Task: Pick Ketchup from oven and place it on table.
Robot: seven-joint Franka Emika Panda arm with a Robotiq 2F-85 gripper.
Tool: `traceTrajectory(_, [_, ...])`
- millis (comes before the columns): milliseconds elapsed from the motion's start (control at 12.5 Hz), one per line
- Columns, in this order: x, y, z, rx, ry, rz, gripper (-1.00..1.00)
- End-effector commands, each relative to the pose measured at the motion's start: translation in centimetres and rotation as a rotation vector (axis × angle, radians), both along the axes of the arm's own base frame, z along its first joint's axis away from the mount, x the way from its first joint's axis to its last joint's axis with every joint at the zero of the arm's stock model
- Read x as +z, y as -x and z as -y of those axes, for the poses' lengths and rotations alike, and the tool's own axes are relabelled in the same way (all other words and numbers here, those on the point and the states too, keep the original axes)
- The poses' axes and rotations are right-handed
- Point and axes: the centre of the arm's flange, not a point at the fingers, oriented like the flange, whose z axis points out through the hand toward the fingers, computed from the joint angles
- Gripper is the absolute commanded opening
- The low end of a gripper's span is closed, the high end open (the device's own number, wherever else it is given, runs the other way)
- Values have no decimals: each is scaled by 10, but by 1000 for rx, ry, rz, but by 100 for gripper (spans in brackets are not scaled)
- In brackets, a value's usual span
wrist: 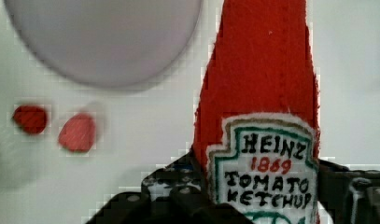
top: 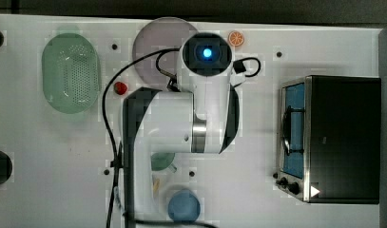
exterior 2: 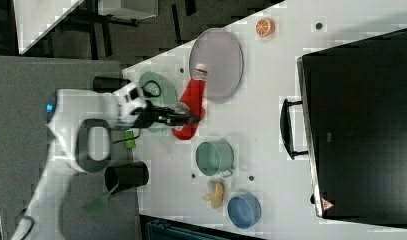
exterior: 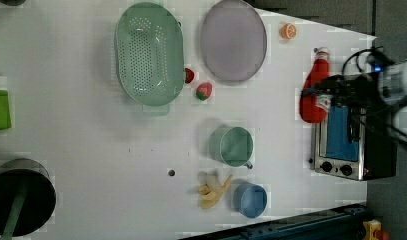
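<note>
The arm is carrying the ketchup in the air, clear of the oven, and the gripper is pinching the bottle across its labelled lower body, one dark finger pressing in on each side of the white label. What the coming move is hanging on, I judge, is simply down: the table is lying below the bottle, so the bottle has to be lowered and let go. In the left view the bottle's long axis is running up the picture, white cap at the top and fat red base at the bottom, just above the oven's blue-tinted door; in the right view the ketchup is tilting with its cap toward the grey plate, and the gripper is reaching in from the right view's left. Whether the base is touching the tabletop I cannot tell. The bottle is looking soft and stitched like red felt, the label like sewn cloth with hand-drawn letters. The oven is a hard box, black on top, silver in front, with black knobs. Two red strawberries are sitting beside the plate, near the perforated green colander.
</note>
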Motion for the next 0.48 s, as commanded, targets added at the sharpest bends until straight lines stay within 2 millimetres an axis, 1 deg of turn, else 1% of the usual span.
traceTrajectory(80, [-32, 21, 8, -106, -4, -8, 29])
traceTrajectory(320, [-94, 45, 21, -132, 10, -51, 29])
traceTrajectory(480, [-128, 60, 24, -137, 19, -14, 29])
